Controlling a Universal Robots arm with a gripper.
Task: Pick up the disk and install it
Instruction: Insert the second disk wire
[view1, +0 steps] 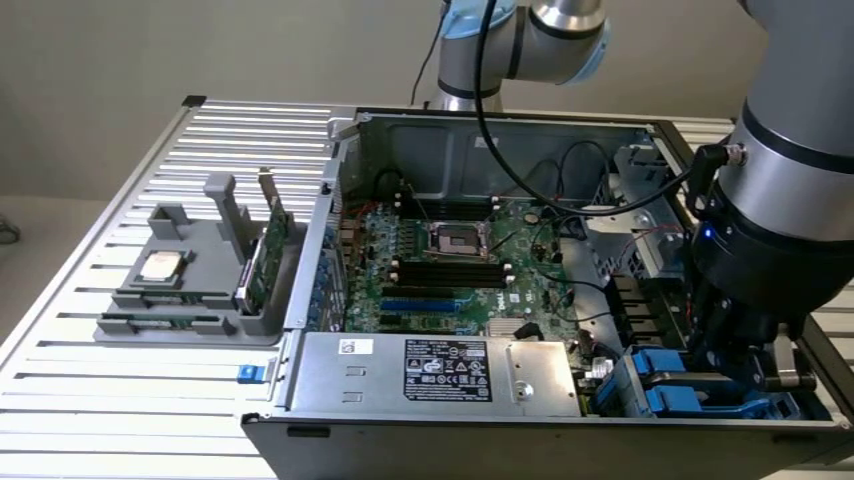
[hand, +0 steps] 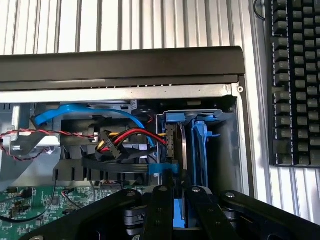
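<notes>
Disk held on edge in the drive bay of an open computer case, with the jaws clenched on it.

In the exterior view the gripper (view1: 731, 362) reaches down into the case (view1: 400, 425) at its near corner on the exterior view's right, just above the blue drive carriers. The wrist view shows the disk (hand: 184, 150) standing upright between blue bracket rails inside the bay (hand: 227, 145), its near edge pinched between the narrowly set jaws. Beside the bay run red, yellow and black power wires (hand: 135, 136) and a blue data cable (hand: 70, 111). The green motherboard (view1: 467, 265) lies on the case floor, with the silver power supply (view1: 441, 372) along the near wall. On the slatted surface (view1: 120, 400) at the exterior view's left, a grey fixture (view1: 200, 270) holds a small silver chip (view1: 163, 266) and an upright green circuit card (view1: 274, 255). A black keyboard (hand: 295, 80) lies outside the case.
</notes>
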